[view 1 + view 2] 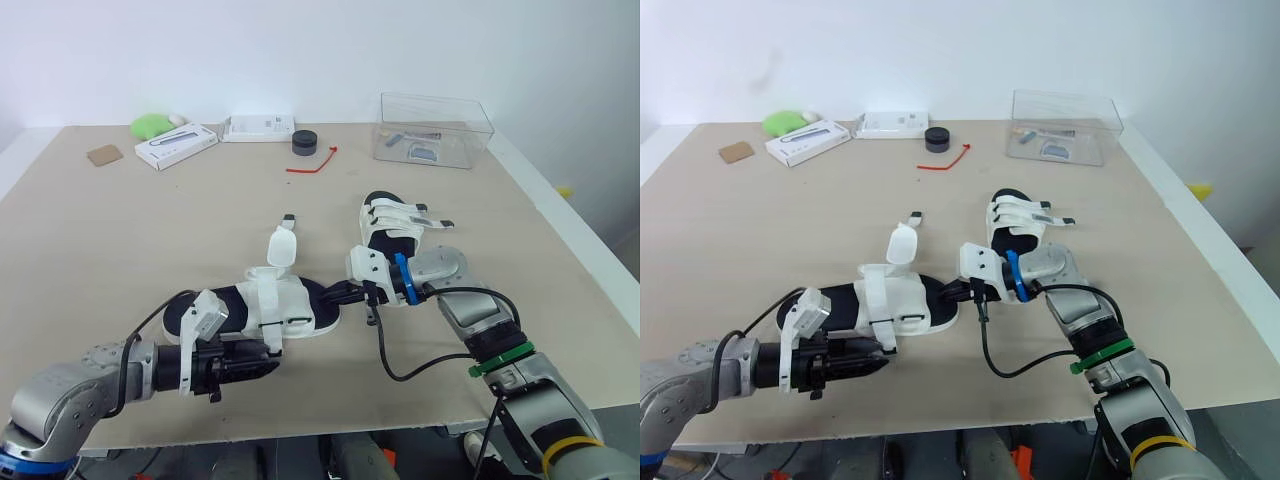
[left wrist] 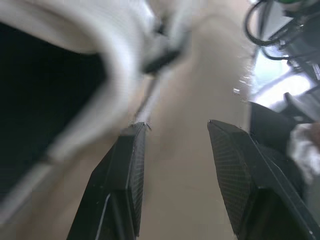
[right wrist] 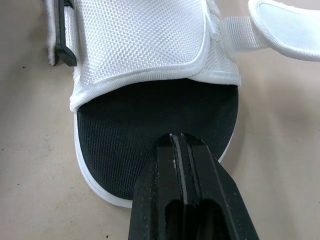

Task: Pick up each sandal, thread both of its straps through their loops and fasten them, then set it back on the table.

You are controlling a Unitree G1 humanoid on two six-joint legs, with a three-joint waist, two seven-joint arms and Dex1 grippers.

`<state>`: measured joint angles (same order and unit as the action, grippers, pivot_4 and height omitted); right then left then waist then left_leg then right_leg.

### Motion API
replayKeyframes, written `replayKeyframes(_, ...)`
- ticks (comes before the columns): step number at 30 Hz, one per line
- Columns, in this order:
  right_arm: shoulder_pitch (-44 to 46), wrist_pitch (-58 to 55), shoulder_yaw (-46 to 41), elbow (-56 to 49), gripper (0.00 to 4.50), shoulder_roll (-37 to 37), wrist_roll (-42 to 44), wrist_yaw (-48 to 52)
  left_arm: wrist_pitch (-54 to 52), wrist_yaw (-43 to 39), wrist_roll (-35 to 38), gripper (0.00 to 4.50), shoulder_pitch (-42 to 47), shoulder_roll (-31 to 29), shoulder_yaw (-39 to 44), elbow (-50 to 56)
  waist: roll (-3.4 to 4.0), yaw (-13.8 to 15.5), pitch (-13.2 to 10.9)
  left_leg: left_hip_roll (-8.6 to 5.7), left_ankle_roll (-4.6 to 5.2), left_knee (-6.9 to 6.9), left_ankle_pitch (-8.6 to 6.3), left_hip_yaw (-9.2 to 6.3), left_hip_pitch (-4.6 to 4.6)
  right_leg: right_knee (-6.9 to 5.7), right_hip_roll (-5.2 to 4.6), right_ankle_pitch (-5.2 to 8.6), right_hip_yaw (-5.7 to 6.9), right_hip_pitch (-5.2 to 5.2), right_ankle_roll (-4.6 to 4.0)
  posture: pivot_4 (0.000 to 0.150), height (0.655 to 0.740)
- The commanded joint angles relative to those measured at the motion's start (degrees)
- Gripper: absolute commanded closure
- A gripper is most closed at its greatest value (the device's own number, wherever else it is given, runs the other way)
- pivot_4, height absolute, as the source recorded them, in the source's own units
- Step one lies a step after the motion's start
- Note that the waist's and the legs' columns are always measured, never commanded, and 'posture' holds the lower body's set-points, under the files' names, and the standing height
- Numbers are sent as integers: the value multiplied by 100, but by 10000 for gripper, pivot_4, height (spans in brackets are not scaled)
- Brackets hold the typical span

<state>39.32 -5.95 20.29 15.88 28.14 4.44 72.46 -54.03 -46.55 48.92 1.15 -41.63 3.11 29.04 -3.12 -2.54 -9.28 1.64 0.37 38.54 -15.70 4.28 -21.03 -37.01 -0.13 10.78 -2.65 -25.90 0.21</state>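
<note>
Close to the near edge of the table point(image 1: 120, 250), the left gripper point(image 1: 262, 366) lies low and points toward the right edge. Its two fingers point(image 2: 125, 185) are set well apart with nothing between them. It sits just beside the near side of the near sandal point(image 1: 262, 305). The wrist view is too blurred to tell whether a finger touches the white edge.

That sandal lies flat on its sole, between the two grippers. Its long axis runs left to right, parallel to the near edge. One rounded end with a black footbed faces the right edge, and it looks like the toe end, though I cannot be sure. A white strap flap point(image 1: 282, 247) stands up loose from the far side of the sandal, unfastened.

The right gripper point(image 1: 335, 295) comes in from the right side. Its fingers point(image 3: 177, 165) are pressed together and grip nothing, and their tips are over the black footbed at that rounded end.

Just behind the right gripper, near the middle of the table, stands the far sandal point(image 1: 390, 225). Its long axis runs from near to far, and its strap ends stick out toward the right edge.

Along the far edge there are:
- a clear plastic box point(image 1: 435, 130) toward the far right corner
- a red cord point(image 1: 312, 163)
- a small black round thing point(image 1: 304, 142)
- two white boxes point(image 1: 176, 145)
- a green thing point(image 1: 150, 124)
- a brown square point(image 1: 103, 155)
</note>
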Motion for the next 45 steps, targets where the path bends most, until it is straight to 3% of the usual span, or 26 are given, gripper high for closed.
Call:
replayKeyframes(1, -41, -54, 90, 65, 45000, 54, -156, 32, 335, -10, -246, 24536, 143, 91, -98, -108, 0, 0, 0, -1, 0, 0, 0, 1, 0, 0, -1, -2, 0, 0, 4, 1500, 7400)
replayKeyframes(15, -29, -34, 102, 67, 45000, 29, -191, 23, 846, -315, -781, 24536, 432, -14, -126, -594, 0, 0, 0, -2, 4, 2, 2, 6, 0, 1, -2, -4, 1, 0, 5, 1500, 7400)
replayKeyframes(20, -28, -47, 107, 54, 45000, 16, -190, 16, 797, -276, -724, 24536, 374, 103, -186, -395, 0, -1, 0, -3, 5, 2, 3, 10, 1, 1, -3, -10, 0, 0, 15, 1500, 7400)
replayKeyframes(28, -93, -65, 104, 4, 45000, 55, -185, 23, 673, -473, -442, 24536, -281, -403, 411, 43, 0, -3, -1, 2, 5, -1, 3, 2, -2, 1, -4, -8, 1, -4, 13, 1500, 7400)
replayKeyframes(34, -75, -50, 121, 46, 45000, 30, -188, 38, 645, -416, -345, 24536, -143, -538, 708, -54, 1, -2, -1, 3, 5, -1, 3, 1, -2, 1, -2, 1, 4, -3, -2, 1500, 7400)
replayKeyframes(45, -19, -2, 114, 124, 45000, 31, -211, 56, 819, -406, -732, 24536, 279, 2, -284, -238, -1, -5, 0, 1, 4, -2, 2, 10, 0, 2, -3, -10, 0, -3, 17, 1500, 7400)
